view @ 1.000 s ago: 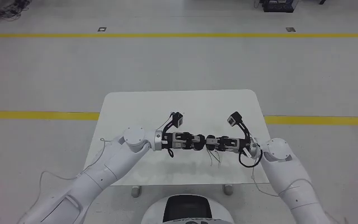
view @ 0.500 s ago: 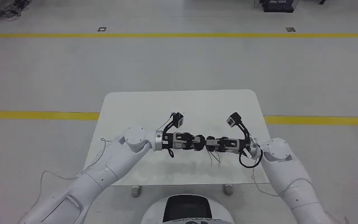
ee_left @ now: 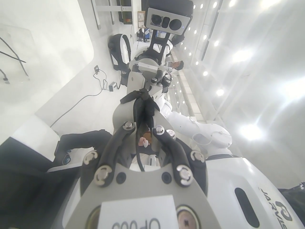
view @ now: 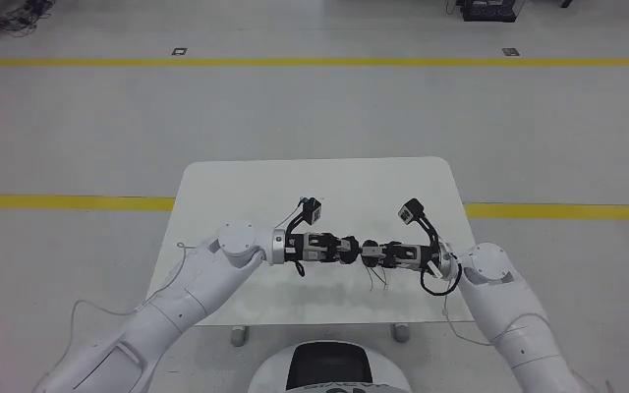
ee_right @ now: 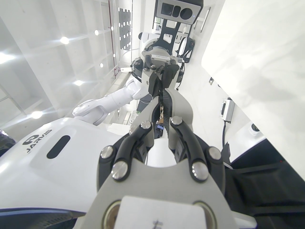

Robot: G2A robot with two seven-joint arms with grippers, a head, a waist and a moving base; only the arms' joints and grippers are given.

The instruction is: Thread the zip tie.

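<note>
Top view looks down on the table (view: 314,182); wrist views closely face each other.

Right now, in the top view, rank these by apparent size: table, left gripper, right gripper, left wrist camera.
1. table
2. left gripper and right gripper: they look alike, so I won't rank one over the other
3. left wrist camera

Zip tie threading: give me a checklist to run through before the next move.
1. Left gripper shut on zip tie: ok.
2. Right gripper shut: ok; its hold on the tie: cannot tell.
3. Grippers tip to tip, above the table: ok.
4. Threading begun: cannot tell, hidden where the tips meet.
</note>
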